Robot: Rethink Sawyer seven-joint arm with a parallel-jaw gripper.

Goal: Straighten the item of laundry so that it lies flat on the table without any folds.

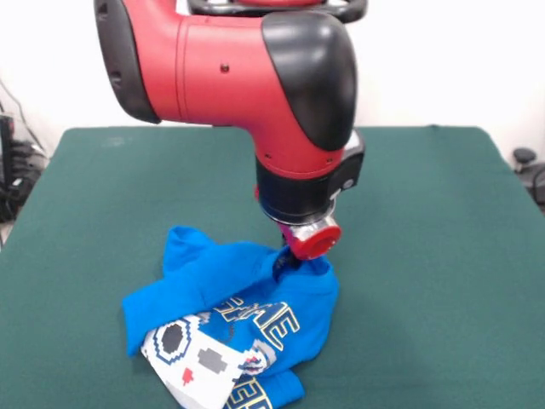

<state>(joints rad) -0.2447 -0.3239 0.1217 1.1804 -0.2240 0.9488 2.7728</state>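
Note:
The item of laundry (223, 319) is a bright blue T-shirt lying crumpled and folded on the green table (426, 256), toward the near edge. Its white-grey pixel print and dark blue, pale-edged lettering show on the folded front part; one flap is turned over. My gripper (288, 258) comes down from the red arm onto the shirt's far right edge. A red round part sits just above it. The cloth bunches up around the tip, and the wrist hides most of the gripper.
Wide bare felt stretches to the left, right and far side of the shirt. Dark cables and gear stand off the table at the left edge, and a dark object (526, 162) sits off its right edge.

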